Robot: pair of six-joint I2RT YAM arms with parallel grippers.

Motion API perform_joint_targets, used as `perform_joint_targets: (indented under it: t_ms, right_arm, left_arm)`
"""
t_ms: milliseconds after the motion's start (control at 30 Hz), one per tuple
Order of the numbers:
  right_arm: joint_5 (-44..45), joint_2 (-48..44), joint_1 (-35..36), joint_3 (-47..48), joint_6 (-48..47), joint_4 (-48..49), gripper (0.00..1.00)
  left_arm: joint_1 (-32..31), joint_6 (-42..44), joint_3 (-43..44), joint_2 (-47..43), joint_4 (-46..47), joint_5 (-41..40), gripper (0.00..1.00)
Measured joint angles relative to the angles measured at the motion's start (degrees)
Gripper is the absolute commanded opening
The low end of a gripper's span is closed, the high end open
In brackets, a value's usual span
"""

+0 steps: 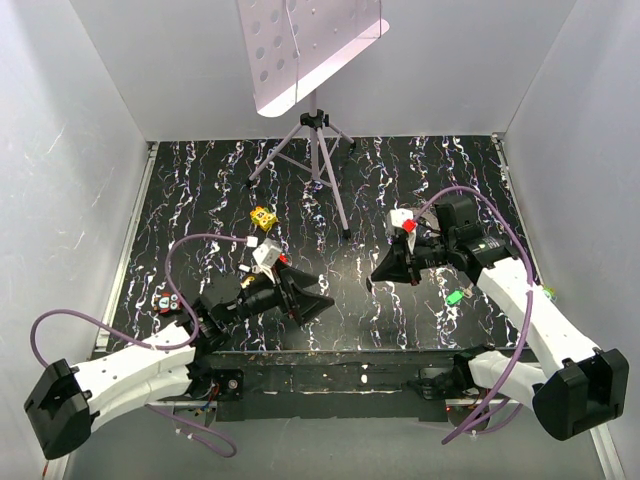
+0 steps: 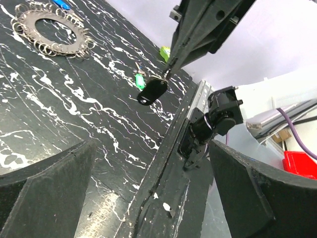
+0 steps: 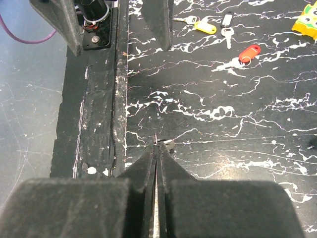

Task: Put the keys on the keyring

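The right claw (image 2: 167, 74) is pinched tight on the black key (image 2: 151, 91), which dangles from its fingertips above the tabletop (image 1: 400, 190) close to the near edge. The left claw (image 1: 305, 293) hovers beside it with its jaws spread wide and nothing between them. The keyring (image 2: 52, 27) lies flat toward the tabletop's right side, farther from the near edge than the green key (image 2: 140, 79), while the red key (image 3: 247, 52) and the yellow key (image 3: 203, 26) rest left of centre.
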Motion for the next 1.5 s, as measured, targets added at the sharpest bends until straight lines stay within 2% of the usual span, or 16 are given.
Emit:
perform_joint_targets:
  t_ms: [500, 800, 1200, 1500]
  right_arm:
    - [-6.7, 0.1, -0.3, -2.6, -10.0, -2.7, 0.01]
    - [-8.1, 1.1, -0.3, -3.4, -15.8, -5.2, 0.01]
    - [-8.3, 1.9, -0.3, -3.4, -17.2, -5.8, 0.01]
    - [-9.4, 2.4, -0.3, -3.4, -21.3, -7.5, 0.01]
  left_arm:
    - [-14.6, 13.9, 1.5, 8.3, 0.5, -8.0, 0.88]
    - [-16.8, 18.2, 1.6, 11.4, 2.4, -10.3, 0.87]
    - [-18.6, 21.3, 1.6, 12.3, 3.2, -13.2, 0.85]
    - [-19.5, 24.2, 1.7, 16.0, 7.2, -13.9, 0.7]
